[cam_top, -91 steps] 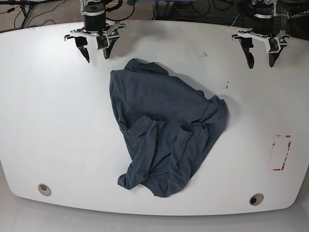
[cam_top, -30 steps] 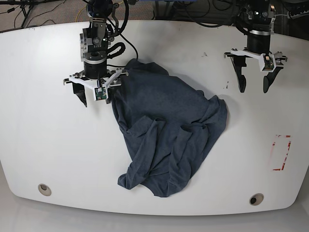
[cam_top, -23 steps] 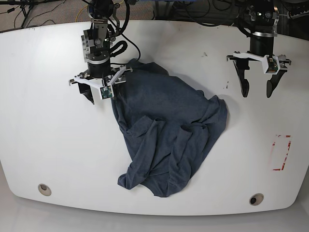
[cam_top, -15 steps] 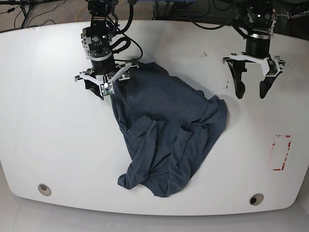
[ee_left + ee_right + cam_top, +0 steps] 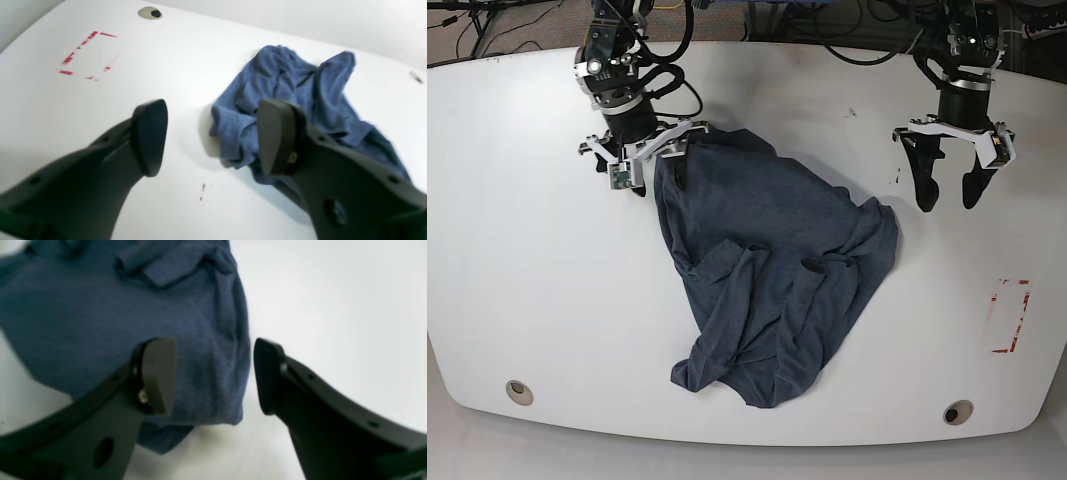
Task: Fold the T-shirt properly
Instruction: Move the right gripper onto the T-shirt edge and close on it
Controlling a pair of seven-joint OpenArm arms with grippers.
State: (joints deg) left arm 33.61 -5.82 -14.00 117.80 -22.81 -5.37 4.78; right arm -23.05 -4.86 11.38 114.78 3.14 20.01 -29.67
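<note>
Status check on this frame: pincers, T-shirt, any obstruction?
Right pincer open, straddling the T-shirt edge. Left pincer open over bare table, beside the shirt. T-shirt crumpled, unfolded. Nothing in the way.

A white table (image 5: pixel 527 290) with rounded corners is seen. A red dashed rectangle (image 5: pixel 1009 316) is marked near one edge. Two round grommet holes (image 5: pixel 519 391) (image 5: pixel 958 412) are set near the front edge. Small dark specks (image 5: pixel 897 178) are scattered on the surface. Cables (image 5: pixel 497 20) are seen behind the table.
</note>
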